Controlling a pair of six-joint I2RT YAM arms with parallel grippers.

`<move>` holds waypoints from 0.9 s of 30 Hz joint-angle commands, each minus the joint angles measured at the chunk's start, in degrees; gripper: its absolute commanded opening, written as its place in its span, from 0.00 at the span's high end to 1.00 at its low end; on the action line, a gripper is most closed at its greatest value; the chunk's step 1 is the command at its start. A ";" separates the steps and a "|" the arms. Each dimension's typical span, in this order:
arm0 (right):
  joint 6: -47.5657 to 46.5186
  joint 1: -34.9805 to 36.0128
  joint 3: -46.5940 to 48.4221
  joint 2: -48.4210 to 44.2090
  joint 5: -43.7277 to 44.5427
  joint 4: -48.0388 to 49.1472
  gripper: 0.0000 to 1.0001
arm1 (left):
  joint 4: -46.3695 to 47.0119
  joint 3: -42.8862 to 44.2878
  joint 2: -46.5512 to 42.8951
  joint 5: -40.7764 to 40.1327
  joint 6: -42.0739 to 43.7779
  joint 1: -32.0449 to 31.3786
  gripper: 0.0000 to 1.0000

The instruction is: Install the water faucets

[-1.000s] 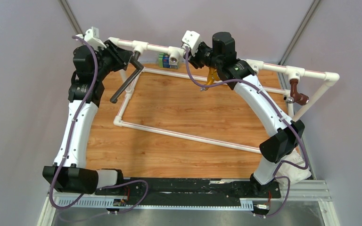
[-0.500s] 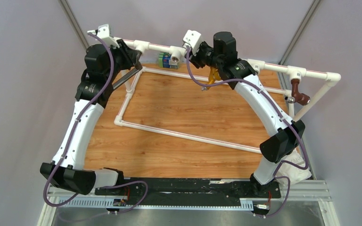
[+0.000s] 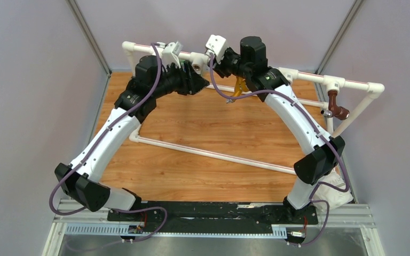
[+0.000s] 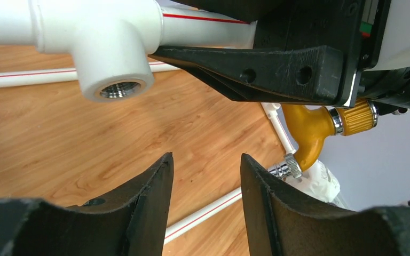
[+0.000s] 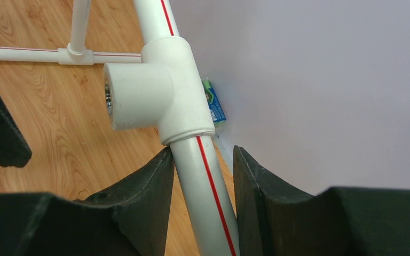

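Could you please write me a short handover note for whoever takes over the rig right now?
The left gripper is open and empty, facing the middle tee, whose threaded opening is bare.
The right gripper is clamped on the pipe beside that tee.
The dark faucet is not in view in any camera, but it is on the left tee.
Done: the orange tap and brown tap appear mounted on the frame.
Left: probably to screw a faucet into the middle tee.
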 commanded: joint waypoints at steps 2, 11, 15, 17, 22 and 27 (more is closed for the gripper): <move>7.31 3.08 -2.57 2.98 -5.81 -6.60 1.00 | -1.12 3.48 -4.37 0.19 -0.64 1.13 0.42; 7.22 3.08 -2.66 2.89 -5.73 -6.60 1.00 | -11.66 13.85 -5.96 -2.98 0.25 4.90 0.36; 7.31 3.17 -2.75 2.72 -5.73 -6.60 1.00 | -13.42 15.26 -7.63 -2.81 -0.20 9.03 0.36; 7.13 3.17 -2.75 2.80 -5.73 -6.69 1.00 | -14.04 15.70 -8.59 -2.63 -0.46 11.23 0.35; 7.31 3.17 -2.66 2.80 -5.81 -6.60 1.00 | -16.06 17.11 -10.88 -2.89 -0.64 16.58 0.33; 7.31 3.17 -2.75 2.80 -5.90 -6.69 1.00 | -16.24 14.75 -13.42 -2.11 -2.21 23.44 0.33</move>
